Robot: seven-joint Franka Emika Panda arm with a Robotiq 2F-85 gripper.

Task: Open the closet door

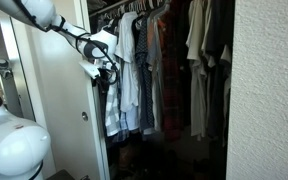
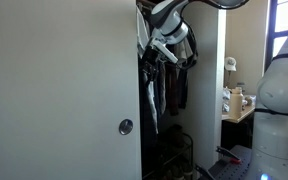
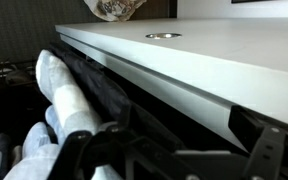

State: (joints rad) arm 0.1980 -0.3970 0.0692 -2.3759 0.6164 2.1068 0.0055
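The closet door (image 2: 54, 90) is a tall plain white panel with a small round silvery pull (image 2: 125, 127). It also shows in an exterior view (image 1: 72, 110) with its pull (image 1: 83, 116). It stands slid aside, and the closet gap beside it is open. My gripper (image 1: 104, 62) is high up at the door's free edge, also seen in an exterior view (image 2: 170, 48). In the wrist view the gripper (image 3: 164, 150) is open, with the door's edge (image 3: 174, 80) running between its spread fingers. The pull (image 3: 163, 36) shows on the white face.
Hanging shirts and jackets (image 1: 159, 70) fill the closet close behind the gripper, and some show in the wrist view (image 3: 64, 95). A mirrored panel (image 1: 9, 60) stands beside the door. A rough textured white wall (image 1: 269, 90) bounds the opening. A desk with clutter (image 2: 239, 100) stands farther back.
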